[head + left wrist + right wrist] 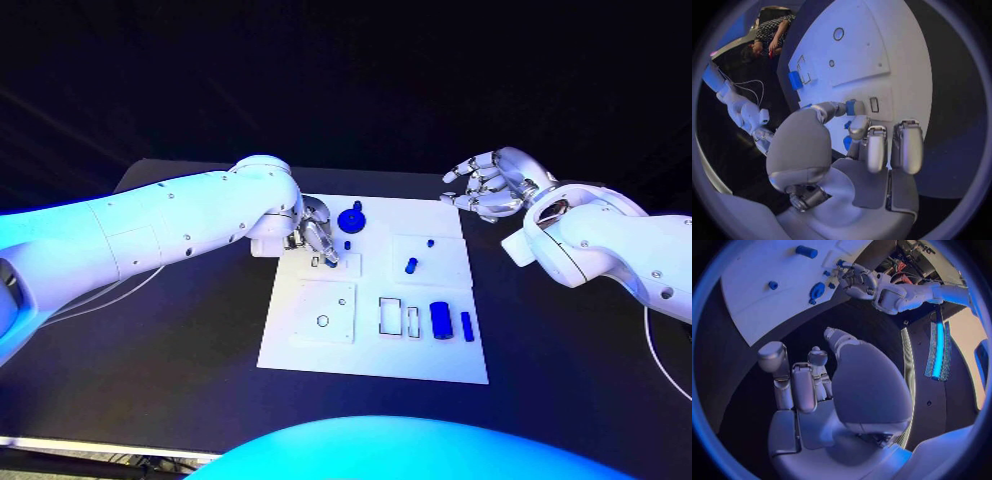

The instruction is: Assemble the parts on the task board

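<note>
Handling: the small blue plastic peg (851, 107), pinched in the left hand (317, 235) over the white flat task board (368, 355) near its rear-left slot, looks light, rigid and slippery; grip its sides. The right hand (493, 185) hovers spread, holding nothing, beyond the far edge. Blue round knob (353, 218) crowds the fingers; blue upright blocks (441, 320) stand well apart.
</note>
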